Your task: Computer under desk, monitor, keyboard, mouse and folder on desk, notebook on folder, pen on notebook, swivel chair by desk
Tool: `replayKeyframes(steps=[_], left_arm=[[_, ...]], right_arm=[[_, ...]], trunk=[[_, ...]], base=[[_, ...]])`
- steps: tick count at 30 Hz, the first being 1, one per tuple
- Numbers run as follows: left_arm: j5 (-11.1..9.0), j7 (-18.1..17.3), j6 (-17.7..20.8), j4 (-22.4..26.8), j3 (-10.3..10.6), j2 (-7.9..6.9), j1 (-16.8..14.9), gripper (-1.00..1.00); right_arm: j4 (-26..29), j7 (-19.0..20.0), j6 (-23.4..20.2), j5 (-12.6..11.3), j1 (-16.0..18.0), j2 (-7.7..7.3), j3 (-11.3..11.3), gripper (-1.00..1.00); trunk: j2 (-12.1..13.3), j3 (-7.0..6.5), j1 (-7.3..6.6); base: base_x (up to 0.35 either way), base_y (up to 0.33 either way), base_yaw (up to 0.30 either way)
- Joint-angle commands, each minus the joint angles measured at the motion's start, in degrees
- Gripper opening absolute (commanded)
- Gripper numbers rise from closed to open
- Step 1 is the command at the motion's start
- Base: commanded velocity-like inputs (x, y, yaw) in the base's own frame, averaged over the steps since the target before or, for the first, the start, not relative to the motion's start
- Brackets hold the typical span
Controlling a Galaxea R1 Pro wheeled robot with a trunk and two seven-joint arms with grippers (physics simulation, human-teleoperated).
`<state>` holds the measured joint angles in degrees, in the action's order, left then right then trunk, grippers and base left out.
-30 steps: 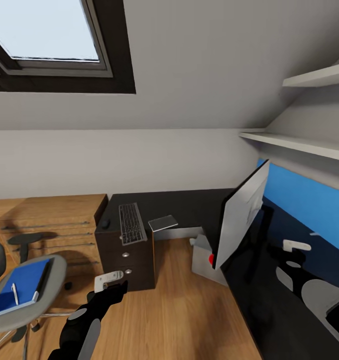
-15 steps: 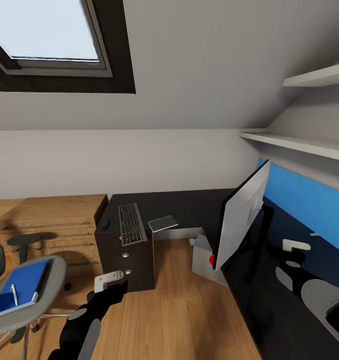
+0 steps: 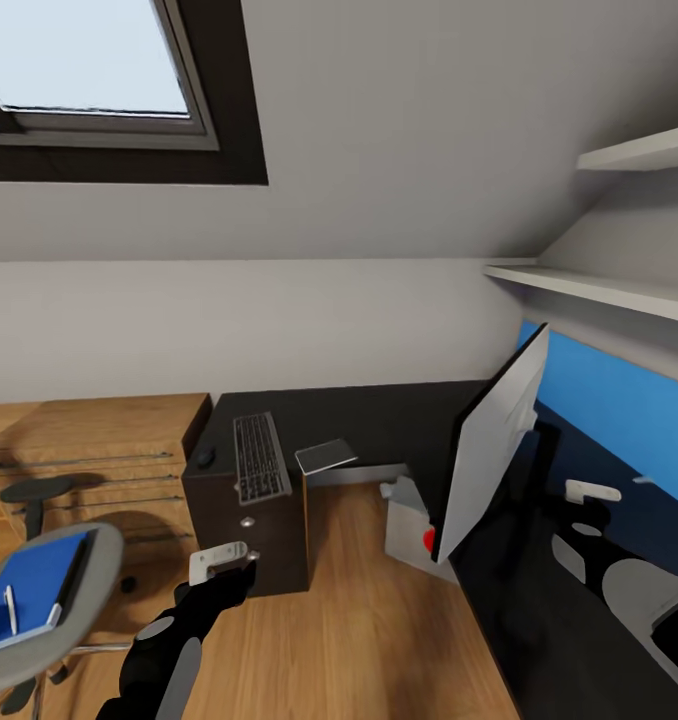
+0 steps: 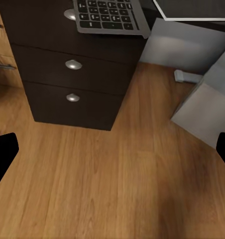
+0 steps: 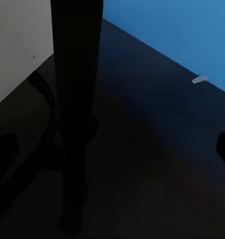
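Glossy black counter [image 3: 379, 415]; grey keyboard [image 3: 259, 458], black keys; bright blue folder [image 3: 24, 585] under white pen [image 3: 10, 608]; grey chair seat [image 3: 84, 610]; pale silver monitor back [image 3: 489, 445]; light grey computer [image 3: 411, 525]; warm wood-grain floor [image 3: 369, 640].

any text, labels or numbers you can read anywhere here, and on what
None can be read.
Keyboard: the keys carry pale marks, too small and blurred to read.
Monitor: silver back, no legible brand.
Computer: a red spot, no lettering.
Folder: plain blue cover.

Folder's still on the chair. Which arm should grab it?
Left, probably. The left gripper hangs open on the same side as the chair and folder; the right wrist view faces the monitor stand.
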<state>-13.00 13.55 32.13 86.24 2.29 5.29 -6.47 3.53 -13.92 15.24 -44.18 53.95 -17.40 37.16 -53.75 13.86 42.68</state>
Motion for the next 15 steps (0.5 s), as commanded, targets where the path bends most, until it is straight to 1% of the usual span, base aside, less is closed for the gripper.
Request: replayKeyframes(steps=[1, 6, 11, 15], left_arm=[[-0.58, 0.52, 0.2, 0.07, 0.07, 0.02, -0.05, 1.0], [-0.6, 0.52, 0.17, 0.07, 0.76, -0.01, -0.03, 1.0], [-0.61, 0.52, 0.14, 0.47, 1.17, -0.01, -0.1, 1.0], [-0.62, 0.52, 0.12, 1.19, 1.27, -0.01, -0.11, 1.0]], right_arm=[[0.04, -0.23, 0.02, -0.45, 0.02, -0.05, 0.48, 1.0], [0.0, -0.25, -0.09, -0.46, 0.02, -0.08, 0.42, 1.0], [-0.02, -0.24, -0.09, -0.47, 0.02, -0.16, 0.38, 1.0], [-0.02, -0.26, -0.11, -0.47, 0.02, -0.18, 0.37, 1.0]], trunk=[[-0.06, 0.08, 0.02], [-0.06, 0.08, 0.02], [-0.06, 0.08, 0.02], [-0.06, 0.08, 0.02]], base=[[0.159, 0.0, 0.0], [0.175, 0.0, 0.0], [0.04, 0.0, 0.0], [0.228, 0.0, 0.0]])
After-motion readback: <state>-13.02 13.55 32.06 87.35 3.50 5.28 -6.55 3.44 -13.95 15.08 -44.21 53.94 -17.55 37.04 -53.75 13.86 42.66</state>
